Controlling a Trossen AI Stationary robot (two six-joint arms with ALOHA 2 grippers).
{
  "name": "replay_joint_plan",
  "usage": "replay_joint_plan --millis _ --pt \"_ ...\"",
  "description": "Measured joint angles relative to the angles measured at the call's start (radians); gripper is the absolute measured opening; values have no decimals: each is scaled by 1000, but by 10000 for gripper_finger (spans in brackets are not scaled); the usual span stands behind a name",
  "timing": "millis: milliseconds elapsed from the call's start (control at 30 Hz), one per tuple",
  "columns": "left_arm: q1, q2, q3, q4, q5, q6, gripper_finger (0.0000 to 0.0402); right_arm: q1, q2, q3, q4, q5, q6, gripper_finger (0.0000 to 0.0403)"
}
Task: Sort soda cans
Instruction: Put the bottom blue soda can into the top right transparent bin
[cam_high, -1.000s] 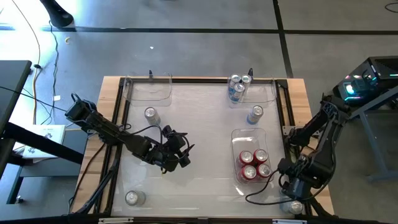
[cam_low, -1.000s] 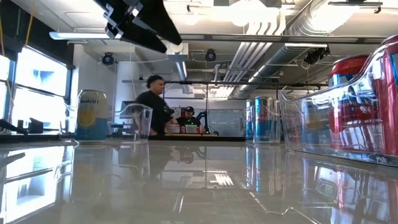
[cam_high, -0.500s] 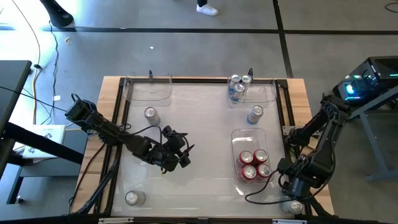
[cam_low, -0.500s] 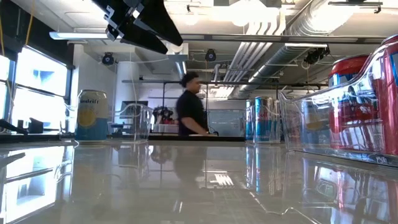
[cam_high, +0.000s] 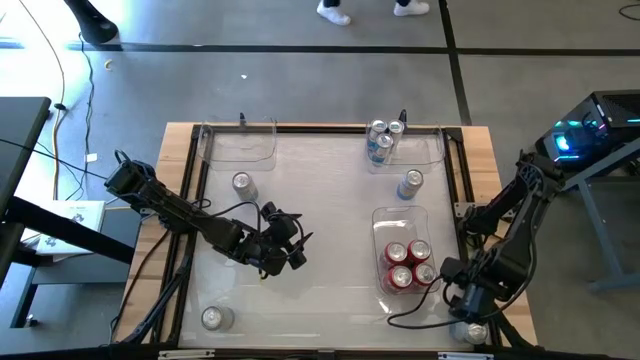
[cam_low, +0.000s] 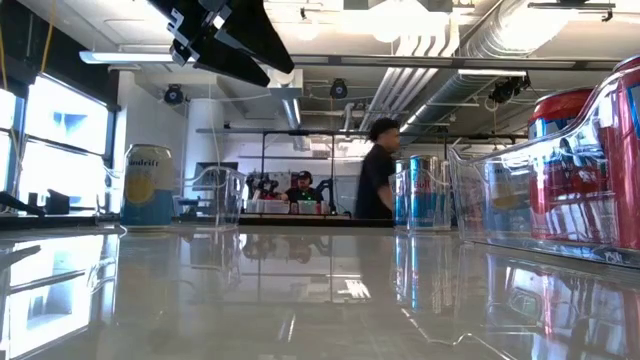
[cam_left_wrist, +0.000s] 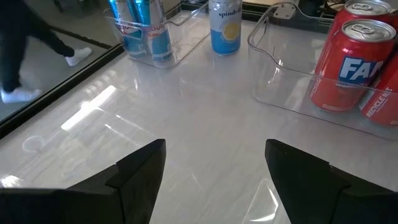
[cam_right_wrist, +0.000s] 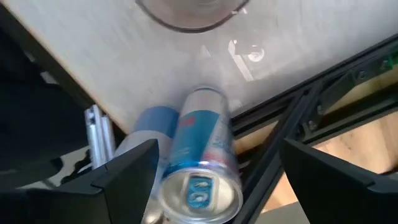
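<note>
The right gripper (cam_high: 470, 322) hangs at the lower right of the high view, its fingers apart around nothing, directly above a slim blue and silver can (cam_right_wrist: 200, 163) standing upright near the tabletop's (cam_high: 320, 190) corner; that placement suggests it is lining up to close on the can from above. The can's long axis is vertical, its silver top facing the wrist camera. The left gripper (cam_high: 290, 250) waits left of centre, fingers apart and empty. Four red cans (cam_high: 410, 265) stand upright in the clear bin (cam_high: 400, 217) at lower right; blue cans (cam_high: 382, 138) stand grouped in the upper-right bin (cam_high: 432, 150), so colours are kept apart.
</note>
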Motion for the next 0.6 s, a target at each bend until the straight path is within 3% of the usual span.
replay_joint_plan --millis 167,333,600 --pt "0 0 0 0 0 0 268 0 0 23 7 -6 38 330" --pt "0 0 0 -1 0 0 268 23 0 -9 22 -78 104 330" --pt "0 0 0 -2 0 0 268 46 0 -124 212 -100 131 330"
